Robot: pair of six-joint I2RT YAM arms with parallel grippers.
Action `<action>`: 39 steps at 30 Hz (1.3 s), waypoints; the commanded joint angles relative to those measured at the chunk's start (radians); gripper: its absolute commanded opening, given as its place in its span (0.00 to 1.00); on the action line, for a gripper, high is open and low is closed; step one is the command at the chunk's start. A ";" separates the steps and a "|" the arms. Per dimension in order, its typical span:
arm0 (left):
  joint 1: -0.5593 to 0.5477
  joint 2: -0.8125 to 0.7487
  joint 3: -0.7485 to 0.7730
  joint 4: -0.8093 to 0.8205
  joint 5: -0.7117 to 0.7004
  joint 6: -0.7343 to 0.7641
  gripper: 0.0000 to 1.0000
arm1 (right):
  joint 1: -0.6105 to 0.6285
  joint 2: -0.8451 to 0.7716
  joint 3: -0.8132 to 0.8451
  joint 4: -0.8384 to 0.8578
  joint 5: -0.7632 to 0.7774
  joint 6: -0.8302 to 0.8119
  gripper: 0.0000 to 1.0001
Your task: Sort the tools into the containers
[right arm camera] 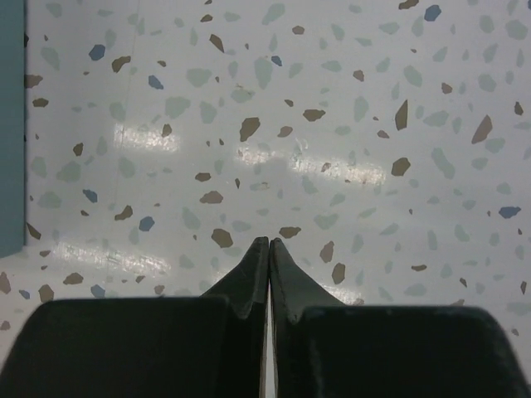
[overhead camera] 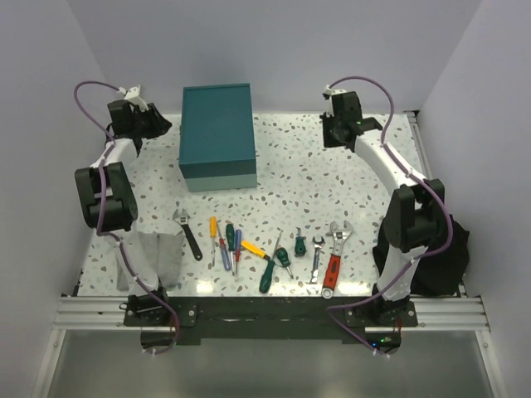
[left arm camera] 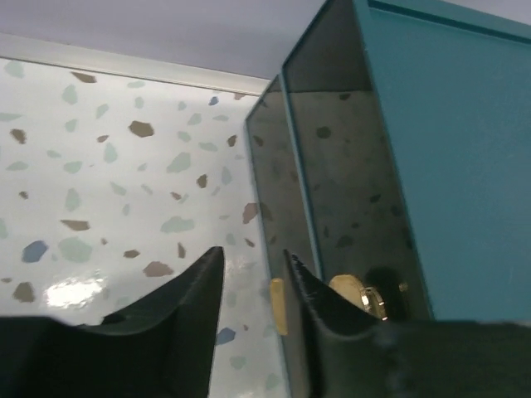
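Note:
The tools lie in a row near the front edge: a black-handled wrench (overhead camera: 188, 235), screwdrivers with yellow (overhead camera: 212, 230), blue (overhead camera: 237, 245) and green (overhead camera: 266, 276) handles, a small silver wrench (overhead camera: 317, 260) and a red-handled wrench (overhead camera: 333, 264). The teal box (overhead camera: 216, 134) stands at the back. In the left wrist view its clear drawer fronts (left arm camera: 328, 186) show two brass knobs (left arm camera: 277, 305). My left gripper (overhead camera: 156, 124) (left arm camera: 253, 253) is open and empty, with one knob in the gap beside its right finger. My right gripper (overhead camera: 330, 133) (right arm camera: 269, 241) is shut and empty over bare table.
A grey folded cloth (overhead camera: 158, 253) lies at the front left beside the left arm. The teal box edge (right arm camera: 10, 124) shows at the left of the right wrist view. A black bag (overhead camera: 444, 257) sits at the right by the right arm.

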 commanded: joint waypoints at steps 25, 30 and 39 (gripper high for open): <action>-0.406 -0.140 -0.144 -0.032 0.115 -0.043 0.23 | 0.057 0.115 0.113 0.002 0.069 -0.017 0.00; -0.425 -0.208 -0.195 -0.145 0.105 -0.017 0.21 | 0.027 0.089 0.110 -0.005 0.164 -0.048 0.00; -0.425 -0.383 -0.344 -0.273 0.140 0.250 0.01 | -0.006 -0.067 0.047 -0.015 0.285 -0.146 0.00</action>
